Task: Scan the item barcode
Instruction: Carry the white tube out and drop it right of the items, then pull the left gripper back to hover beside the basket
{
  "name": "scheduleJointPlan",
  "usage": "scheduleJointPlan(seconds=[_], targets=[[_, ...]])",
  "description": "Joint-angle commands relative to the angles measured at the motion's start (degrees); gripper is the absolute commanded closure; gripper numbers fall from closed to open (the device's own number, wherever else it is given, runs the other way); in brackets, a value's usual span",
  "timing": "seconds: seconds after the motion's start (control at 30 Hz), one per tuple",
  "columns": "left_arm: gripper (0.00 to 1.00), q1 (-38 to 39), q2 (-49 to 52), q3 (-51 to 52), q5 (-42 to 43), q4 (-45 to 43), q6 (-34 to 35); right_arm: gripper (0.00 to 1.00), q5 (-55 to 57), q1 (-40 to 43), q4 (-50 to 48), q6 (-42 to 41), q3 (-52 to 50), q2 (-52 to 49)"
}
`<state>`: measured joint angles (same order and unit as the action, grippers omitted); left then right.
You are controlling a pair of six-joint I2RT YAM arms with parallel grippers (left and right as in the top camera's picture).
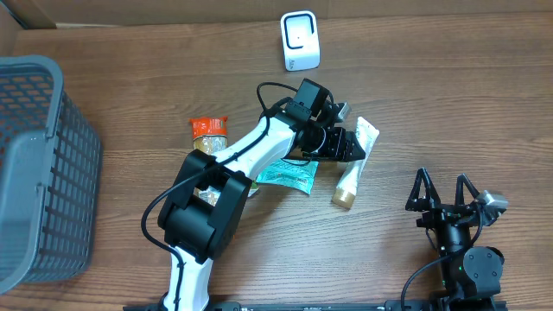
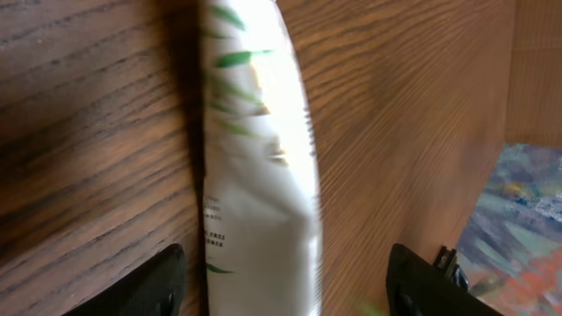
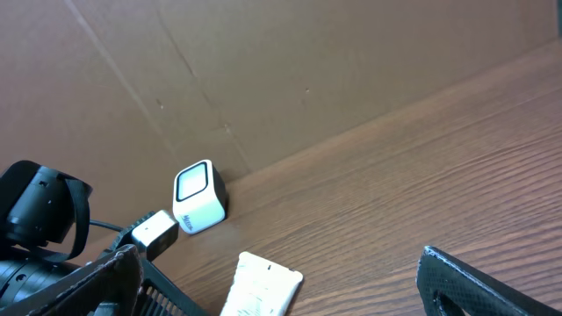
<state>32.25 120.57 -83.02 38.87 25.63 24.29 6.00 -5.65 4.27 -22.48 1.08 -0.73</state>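
A white tube point(image 1: 356, 161) with green leaf print and a gold cap lies flat on the wooden table. It is also in the left wrist view, tube point(image 2: 259, 167). My left gripper point(image 1: 352, 148) hangs over the tube's upper half, open, with one finger either side of the tube point(image 2: 285, 272) and a gap at each side. The white barcode scanner point(image 1: 300, 41) stands at the back edge; it appears in the right wrist view as scanner point(image 3: 200, 197). My right gripper point(image 1: 444, 192) rests open at the front right, holding nothing, its fingers point(image 3: 496, 285) wide apart, facing the back wall.
A teal pouch point(image 1: 289, 175) lies under the left arm, just left of the tube, and its edge shows in the left wrist view point(image 2: 527, 228). An orange-topped packet point(image 1: 208, 133) lies further left. A grey plastic basket point(image 1: 34, 173) fills the left edge. A cardboard wall point(image 3: 263, 79) backs the table.
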Motion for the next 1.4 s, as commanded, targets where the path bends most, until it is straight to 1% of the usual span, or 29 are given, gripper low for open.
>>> scheduleJointPlan(seconds=[0.0, 0.17, 0.23, 0.37, 0.57, 0.7, 0.73, 0.9, 0.97, 1.0, 1.3, 1.37], targets=[[0.36, -0.7, -0.3, -0.9, -1.0, -0.2, -0.4, 0.00, 0.4, 0.1, -0.3, -0.2, -0.6, 0.5], [0.35, -2.9, -4.9, -2.2, -4.0, 0.4, -2.2, 0.00, 0.4, 0.1, -0.3, -0.2, -0.6, 0.5], [0.34, -4.2, -8.3, -2.4, -6.6, 1.1, -3.1, 0.00, 0.4, 0.1, -0.3, -0.2, -0.6, 0.5], [0.31, -7.1, -17.2, -2.4, -14.3, 4.5, -5.6, 0.00, 0.4, 0.1, -0.3, -0.2, -0.6, 0.5], [0.23, -10.6, -31.3, -2.4, -27.5, 14.1, -11.0, 0.00, 0.4, 0.1, -0.3, -0.2, -0.6, 0.5], [0.20, -12.0, -38.7, -2.4, -37.1, 20.4, -14.3, 0.00, 0.4, 0.1, -0.3, -0.2, -0.6, 0.5], [0.18, -12.5, -41.8, -2.4, -41.1, 23.3, -14.6, 0.00, 0.4, 0.1, -0.3, -0.2, -0.6, 0.5], [0.15, -13.8, -48.1, -2.4, -48.7, 29.5, -15.3, 0.00, 0.4, 0.1, -0.3, -0.2, -0.6, 0.5], [0.12, -14.6, -49.7, -2.4, -50.4, 31.0, -15.5, 0.00, 0.4, 0.1, -0.3, -0.2, -0.6, 0.5], [0.00, -15.4, -50.8, -2.4, -51.6, 31.6, -15.7, 0.00, 0.4, 0.1, -0.3, -0.2, -0.6, 0.5], [0.00, -18.8, -49.8, -2.3, -50.9, 31.8, -28.8, 0.00, 0.4, 0.1, -0.3, -0.2, -0.6, 0.5], [0.00, -18.8, -49.5, -2.3, -50.9, 31.8, -30.1, 0.00, 0.4, 0.1, -0.3, -0.2, -0.6, 0.5]])
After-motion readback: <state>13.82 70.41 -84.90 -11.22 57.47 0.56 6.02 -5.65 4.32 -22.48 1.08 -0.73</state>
